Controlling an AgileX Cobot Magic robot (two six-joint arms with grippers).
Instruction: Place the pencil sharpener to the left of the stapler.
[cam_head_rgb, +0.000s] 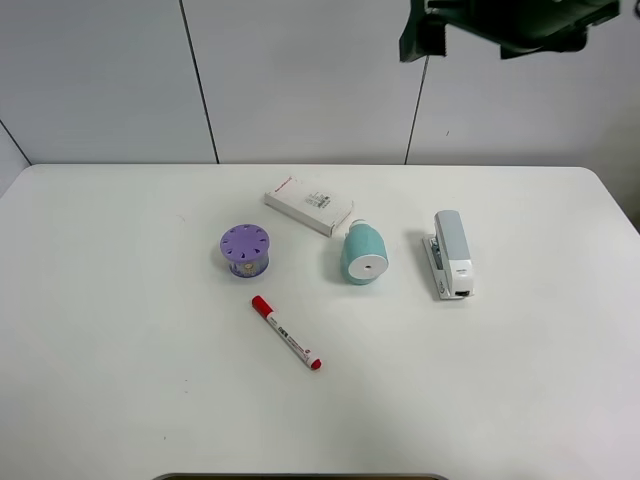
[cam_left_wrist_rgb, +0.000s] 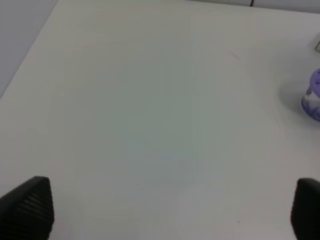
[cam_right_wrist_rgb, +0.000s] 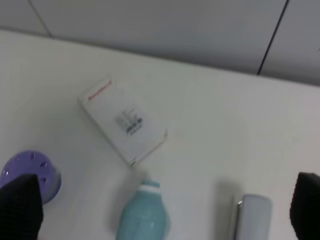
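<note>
Teal pencil sharpener (cam_head_rgb: 362, 254) lies near-to-far, white face toward camera | stapler (cam_head_rgb: 451, 254) parallel, right | both claws wide, empty

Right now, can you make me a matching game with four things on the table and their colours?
Things:
1. pencil sharpener
2. stapler
3. round holed container
4. marker

Colours:
A. purple
B. white with red ends
C. teal with a white face
D. light grey and white

Pairs: 1-C, 2-D, 3-A, 4-B
</note>
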